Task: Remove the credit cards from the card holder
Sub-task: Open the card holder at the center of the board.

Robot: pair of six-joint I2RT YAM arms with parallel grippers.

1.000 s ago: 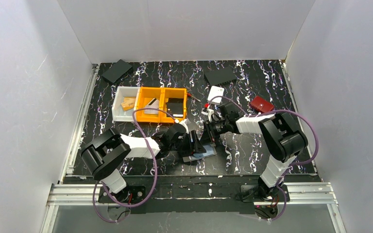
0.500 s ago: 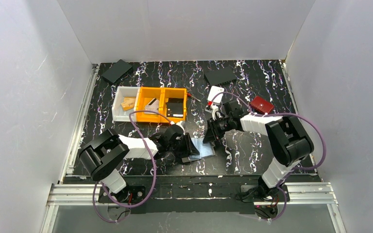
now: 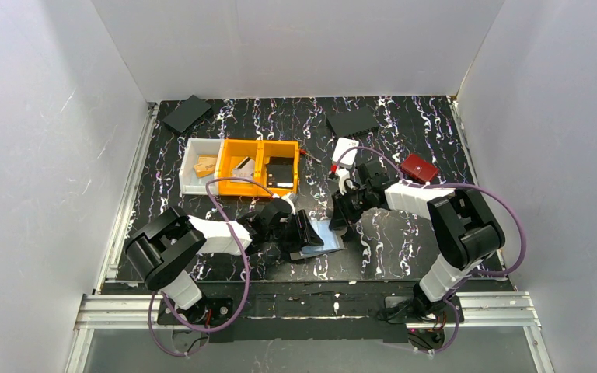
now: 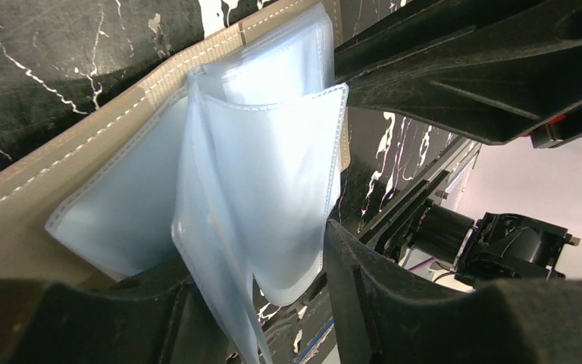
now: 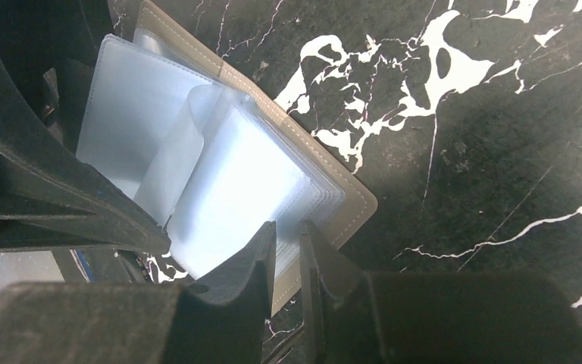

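Grey-taupe folding card holder (image 3: pixel 325 237) open at near-edge centre of black marbled table (image 3: pixel 392 249), long axis left-right, between arms. Left gripper (image 4: pixel 337 152) part-open, pale blue plastic sleeves (image 5: pixel 235 182) loose between jaws. Right gripper (image 5: pixel 288 231) nearly closed at holder's right edge, grip unclear. No credit cards visible inside sleeves

top external: high above 6 o'clock edge, looking down over whole bench (image 3: pixel 381 241) | left wrist: close, facing 3 o'clock | right wrist: close, facing 8 o'clock | shared: card holder (image 3: pixel 325 235), near 6 o'clock
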